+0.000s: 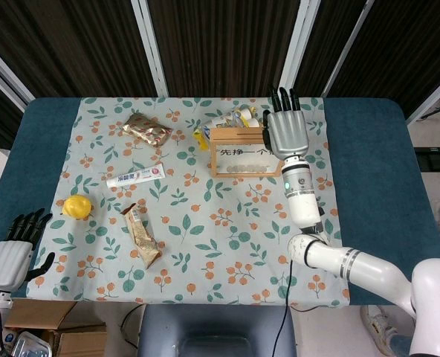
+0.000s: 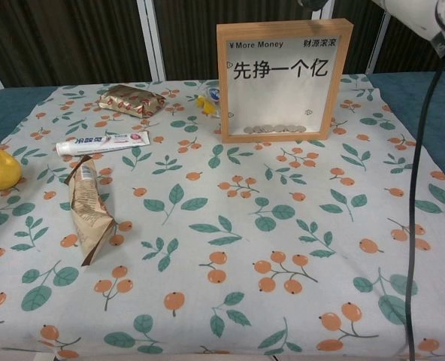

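Note:
My right hand (image 1: pixel 285 130) hangs open above the right end of the wooden coin box (image 1: pixel 244 152), fingers spread and pointing away from me, holding nothing. The box (image 2: pixel 283 79) stands upright with a clear front, Chinese lettering and coins along its bottom. My left hand (image 1: pixel 13 252) is open at the table's near left edge, empty, a little short of the yellow lemon (image 1: pixel 76 206). In the chest view only the right arm's sleeve (image 2: pixel 425 19) and a black cable (image 2: pixel 418 188) show.
On the flowered cloth (image 1: pixel 227 238) lie a toothpaste tube (image 1: pixel 136 175), a brown snack packet (image 1: pixel 142 236), a gold foil pack (image 1: pixel 147 129) and a pile of small items (image 1: pixel 231 120) behind the box. Cardboard boxes (image 1: pixel 53 327) sit below the near left edge.

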Controlling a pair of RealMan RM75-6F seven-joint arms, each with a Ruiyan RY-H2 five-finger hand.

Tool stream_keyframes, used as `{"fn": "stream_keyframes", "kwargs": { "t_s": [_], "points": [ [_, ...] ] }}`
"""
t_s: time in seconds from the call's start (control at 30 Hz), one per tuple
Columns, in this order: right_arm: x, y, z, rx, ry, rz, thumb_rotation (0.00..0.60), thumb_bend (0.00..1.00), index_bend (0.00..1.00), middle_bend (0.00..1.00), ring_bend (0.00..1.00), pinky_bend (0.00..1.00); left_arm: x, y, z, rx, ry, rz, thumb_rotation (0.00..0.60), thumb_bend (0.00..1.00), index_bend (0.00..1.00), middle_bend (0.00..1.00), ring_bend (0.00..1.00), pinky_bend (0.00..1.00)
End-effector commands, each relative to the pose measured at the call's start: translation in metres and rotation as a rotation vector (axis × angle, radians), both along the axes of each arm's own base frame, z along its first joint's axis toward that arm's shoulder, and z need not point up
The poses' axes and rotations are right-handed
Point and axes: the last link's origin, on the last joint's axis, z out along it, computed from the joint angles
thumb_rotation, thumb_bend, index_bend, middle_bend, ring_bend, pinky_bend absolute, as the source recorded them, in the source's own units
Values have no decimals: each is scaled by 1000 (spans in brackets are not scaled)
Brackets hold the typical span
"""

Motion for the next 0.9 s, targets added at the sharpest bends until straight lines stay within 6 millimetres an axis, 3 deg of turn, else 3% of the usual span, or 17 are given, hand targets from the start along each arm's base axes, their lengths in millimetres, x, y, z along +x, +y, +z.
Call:
{"fn": "stream_keyframes", "kwargs": {
  "t_s": [0.03, 0.9],
  "points": [
    [4, -2, -3, 0, 12, -7, 600, 622, 708, 133, 0, 0, -1, 0, 1, 2, -1, 1, 600, 376, 0, 0, 0, 0],
    [9, -12, -23, 43, 59, -43, 600, 622, 703, 134, 0, 0, -6, 0, 7, 12, -10, 11, 600, 377, 0, 0, 0, 0]
  ]
}}
